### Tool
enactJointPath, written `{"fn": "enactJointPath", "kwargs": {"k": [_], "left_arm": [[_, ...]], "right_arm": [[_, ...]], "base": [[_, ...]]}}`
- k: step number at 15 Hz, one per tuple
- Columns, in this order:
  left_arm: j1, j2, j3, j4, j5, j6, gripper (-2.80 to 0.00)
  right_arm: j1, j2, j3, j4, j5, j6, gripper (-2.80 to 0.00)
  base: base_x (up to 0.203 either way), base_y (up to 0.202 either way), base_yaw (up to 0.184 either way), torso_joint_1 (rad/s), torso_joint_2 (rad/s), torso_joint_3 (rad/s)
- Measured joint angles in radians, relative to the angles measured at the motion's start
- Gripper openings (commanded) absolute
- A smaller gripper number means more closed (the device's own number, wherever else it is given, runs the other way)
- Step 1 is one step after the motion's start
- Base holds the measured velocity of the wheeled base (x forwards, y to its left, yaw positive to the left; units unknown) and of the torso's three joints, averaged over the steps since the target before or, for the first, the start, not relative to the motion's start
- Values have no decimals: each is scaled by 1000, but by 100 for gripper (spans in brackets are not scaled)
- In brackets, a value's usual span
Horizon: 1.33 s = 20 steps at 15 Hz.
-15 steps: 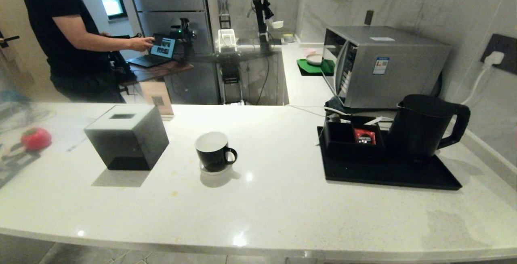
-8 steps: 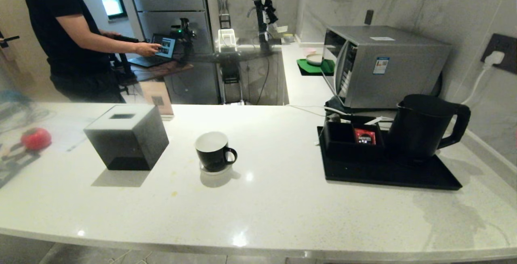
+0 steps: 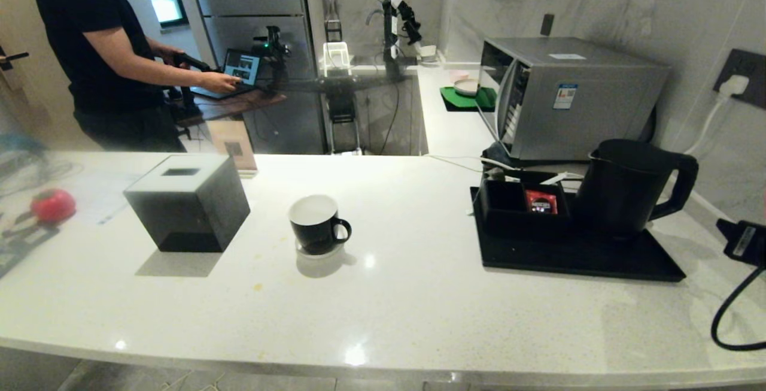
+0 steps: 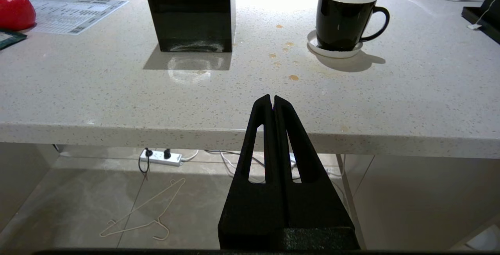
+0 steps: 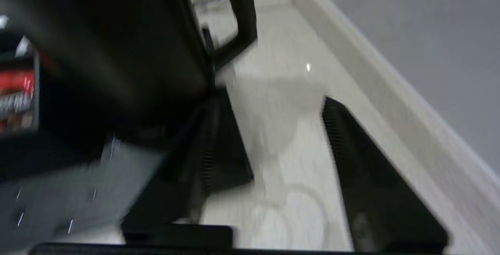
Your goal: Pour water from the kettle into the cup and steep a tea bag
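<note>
The left gripper [image 4: 272,99] hangs below and in front of the table's near edge, its fingers pressed together and empty, well short of anything. On the pale speckled stone table [image 3: 383,307], the glossy black mug with a white inside [image 3: 317,223] stands on its small white saucer about midway along, handle turned toward the right end. Further right, near the right end, the matte black rounded kettle [image 3: 628,187] sits on the back part of a flat black tray [image 3: 574,256], spout toward the mug and its loop handle [image 3: 679,184] pointing at the right edge.

The right gripper [image 5: 273,149] is at that right edge, fingers apart with nothing between them; in the right wrist view the kettle's body [image 5: 109,52] lies off to one side of the gap and the handle [image 5: 238,16] ahead of it, apart from both fingers. This arm is plainly the nearer one. The handle runs upright, so the fingers likely need to close across it from the right. A red packet, likely the tea bag, can be made out in the black box on the tray.
</note>
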Motion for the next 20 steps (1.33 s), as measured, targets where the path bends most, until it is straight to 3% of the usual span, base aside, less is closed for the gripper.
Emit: {"fn": "enactJointPath", "kwargs": {"k": [8, 20], "left_arm": [[0, 0, 0, 0, -1, 0, -280], [0, 0, 0, 0, 0, 0, -280]], "right_arm": [[1, 198, -70, -195, 0, 1, 0], [5, 371, -270, -216, -2, -2, 0]], "base": [[0, 0, 0, 0, 0, 0], [0, 0, 0, 0, 0, 0]]}}
